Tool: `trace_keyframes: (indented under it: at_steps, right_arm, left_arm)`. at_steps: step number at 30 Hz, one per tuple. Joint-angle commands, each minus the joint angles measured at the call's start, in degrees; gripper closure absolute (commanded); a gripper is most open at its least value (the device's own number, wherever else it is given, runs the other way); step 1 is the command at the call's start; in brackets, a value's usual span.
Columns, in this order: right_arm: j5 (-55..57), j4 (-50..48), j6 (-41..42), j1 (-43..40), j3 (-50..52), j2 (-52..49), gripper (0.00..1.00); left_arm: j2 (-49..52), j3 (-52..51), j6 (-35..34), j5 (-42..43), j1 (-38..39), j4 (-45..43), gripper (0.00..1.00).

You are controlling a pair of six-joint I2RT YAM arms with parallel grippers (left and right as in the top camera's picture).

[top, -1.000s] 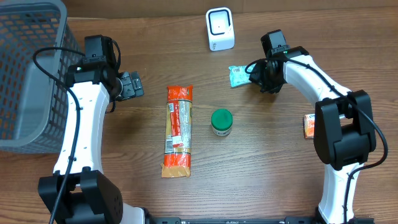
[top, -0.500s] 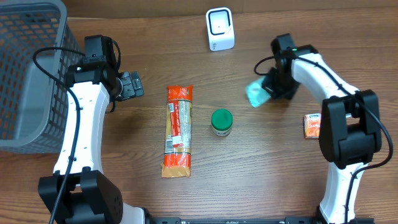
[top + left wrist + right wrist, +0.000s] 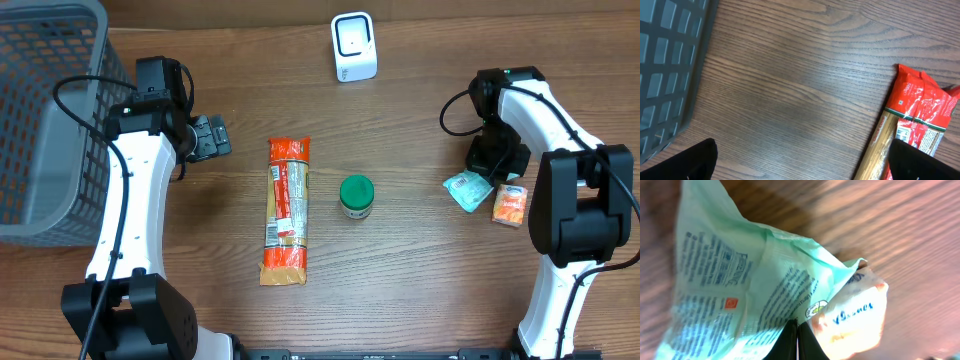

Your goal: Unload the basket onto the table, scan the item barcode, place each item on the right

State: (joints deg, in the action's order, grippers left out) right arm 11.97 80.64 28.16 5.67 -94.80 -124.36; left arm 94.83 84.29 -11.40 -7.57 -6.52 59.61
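Note:
The item is a mint-green printed packet [image 3: 466,189], now at the right side of the table next to a small orange packet [image 3: 510,203]. My right gripper [image 3: 481,174] is shut on its edge. In the right wrist view the fingers [image 3: 796,341] are pinched together on the green packet [image 3: 740,280], whose printed text shows but no barcode; the orange-and-white packet [image 3: 860,310] lies just behind it. The white scanner [image 3: 354,47] stands at the back centre. My left gripper [image 3: 210,137] hovers open and empty at the left, its fingertips [image 3: 695,160] wide apart over bare wood.
A grey basket [image 3: 40,110] fills the back left corner, its wall [image 3: 665,60] close to my left gripper. A long red-and-orange spaghetti packet [image 3: 287,208] and a green-lidded jar [image 3: 356,196] lie mid-table. The spaghetti packet's end [image 3: 915,115] is beside my left fingers.
My right gripper closed on the green packet near the scanner and carried it right and toward the front, down beside the orange packet. The left arm has not moved.

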Motion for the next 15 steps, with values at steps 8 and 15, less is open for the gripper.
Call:
trace_keyframes:
  at_steps: [8,15]
  right_arm:
    - [-2.45,7.61,-3.17,0.26,-16.52,0.39,0.93]
    - [-7.89,11.26,-2.89,0.33,-17.59,0.37,0.6]
  left_arm:
    - [0.04,-0.35,0.5,-0.31,-0.22,-0.04,0.0]
    - [0.04,-0.35,0.5,-0.31,-0.22,-0.04,0.0]
